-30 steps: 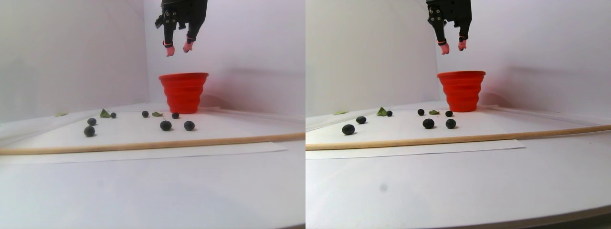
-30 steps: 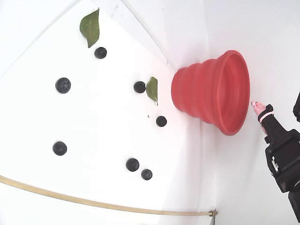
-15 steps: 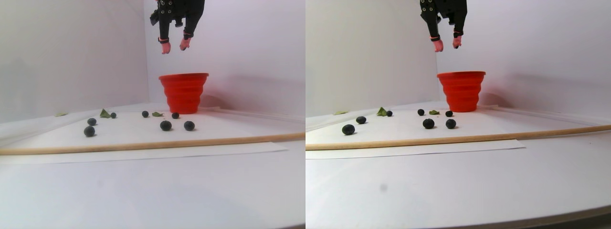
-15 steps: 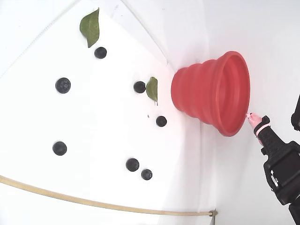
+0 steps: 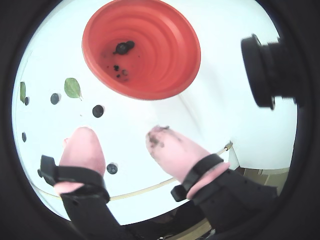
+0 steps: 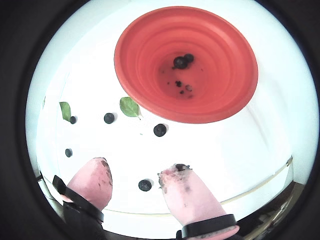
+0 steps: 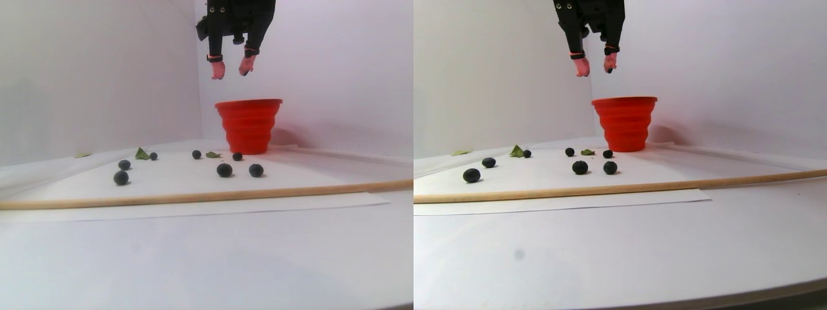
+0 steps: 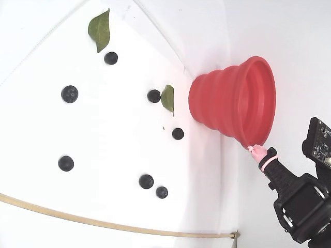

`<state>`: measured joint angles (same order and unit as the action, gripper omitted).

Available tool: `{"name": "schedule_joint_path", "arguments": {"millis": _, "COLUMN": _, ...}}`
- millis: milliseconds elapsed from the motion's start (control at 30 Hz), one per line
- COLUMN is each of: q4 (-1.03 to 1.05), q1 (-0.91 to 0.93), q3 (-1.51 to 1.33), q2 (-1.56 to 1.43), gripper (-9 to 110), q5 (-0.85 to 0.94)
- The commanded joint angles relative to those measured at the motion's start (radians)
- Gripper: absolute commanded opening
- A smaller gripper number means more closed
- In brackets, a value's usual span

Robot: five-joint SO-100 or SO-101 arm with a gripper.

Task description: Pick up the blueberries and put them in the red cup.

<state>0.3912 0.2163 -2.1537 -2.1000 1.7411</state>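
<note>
Evidently your gripper (image 7: 229, 68) has drifted left in the stereo pair view over the last second, from above the red cup (image 7: 248, 125) to a spot high over its left rim and the sheet beyond. Height is much the same. In the fixed view the pink fingertip (image 8: 256, 151) has slid along the cup's rim toward the near lip. I read this as a delivery finished and a departure for the next berry.

The jaws stand parted, a clear gap between the pink pads (image 6: 92, 182), and nothing is held. Both pads carry dark juice stains.

Inside the cup, a wrist view shows two blueberries in the cup (image 6: 183, 60) touching at the bottom, with dark specks around them. The loose blueberries (image 7: 224, 170) lie on the white sheet, seven countable in the fixed view, well apart from one another save one close pair. Two green leaves (image 8: 100, 30) lie among them.

The arm hangs from above, fingers pointing straight down. Most of the task remains.
</note>
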Motion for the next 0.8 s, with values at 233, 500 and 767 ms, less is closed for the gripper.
{"name": "schedule_joint_path", "arguments": {"millis": 233, "q4": 0.035, "q1": -0.008, "q3": -0.031, "q2": -0.123, "gripper": 19, "q5": -0.012}}
{"name": "schedule_joint_path", "arguments": {"millis": 500, "q4": 0.051, "q1": -0.012, "q3": -0.074, "q2": -0.126, "gripper": 19, "q5": -0.021}}
{"name": "schedule_joint_path", "arguments": {"millis": 767, "q4": 0.051, "q1": -0.020, "q3": -0.126, "q2": -0.120, "gripper": 19, "q5": -0.018}}
